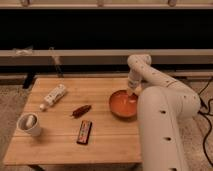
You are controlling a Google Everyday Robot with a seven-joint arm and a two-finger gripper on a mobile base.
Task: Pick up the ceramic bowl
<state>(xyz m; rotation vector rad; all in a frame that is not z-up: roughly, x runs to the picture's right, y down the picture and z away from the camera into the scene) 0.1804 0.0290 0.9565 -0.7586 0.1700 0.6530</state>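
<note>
Camera view: gripper [132,92] at far rim of wide, glossy orange-red ceramic bowl [120,103].
Grip state: cannot tell.
Risk: shallow rim bite; bowl may slip or tip.

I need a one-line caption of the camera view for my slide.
The end effector is at the far rim of the ceramic bowl on a wooden table.
</note>
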